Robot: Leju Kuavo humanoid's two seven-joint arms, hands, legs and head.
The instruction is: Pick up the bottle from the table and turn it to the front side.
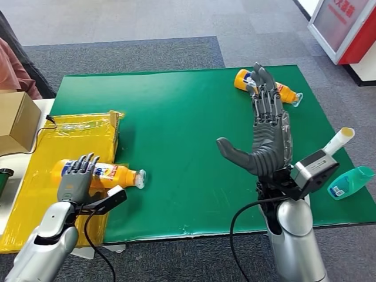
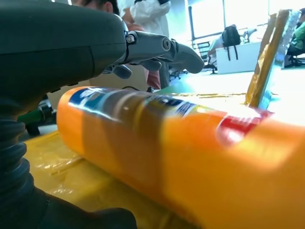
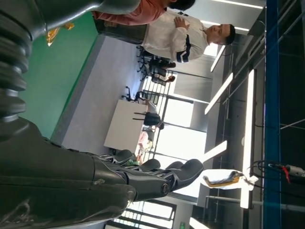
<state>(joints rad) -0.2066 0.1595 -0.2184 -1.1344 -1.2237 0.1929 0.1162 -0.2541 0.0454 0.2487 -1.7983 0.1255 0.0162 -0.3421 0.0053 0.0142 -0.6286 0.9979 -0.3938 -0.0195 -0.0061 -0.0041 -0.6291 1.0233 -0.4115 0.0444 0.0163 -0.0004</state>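
An orange bottle [image 1: 108,175] with a clear cap lies on its side, partly on a yellow plastic bag [image 1: 71,132] at the left of the green mat [image 1: 177,129]. My left hand [image 1: 77,176] hovers over the bottle's base end, fingers stretched across it. In the left wrist view the fingers [image 2: 162,47] stand straight above the bottle [image 2: 179,152] with a gap between. My right hand [image 1: 268,138] is raised over the right side of the mat, palm flat, fingers spread, holding nothing. A second orange bottle [image 1: 288,93] lies beyond its fingertips at the far right.
A cardboard box [image 1: 15,120] sits at the left edge beside a person's sleeve [image 1: 11,64]. A teal bottle [image 1: 350,182] and a white tube [image 1: 339,141] lie at the mat's right edge. The mat's middle is bare green.
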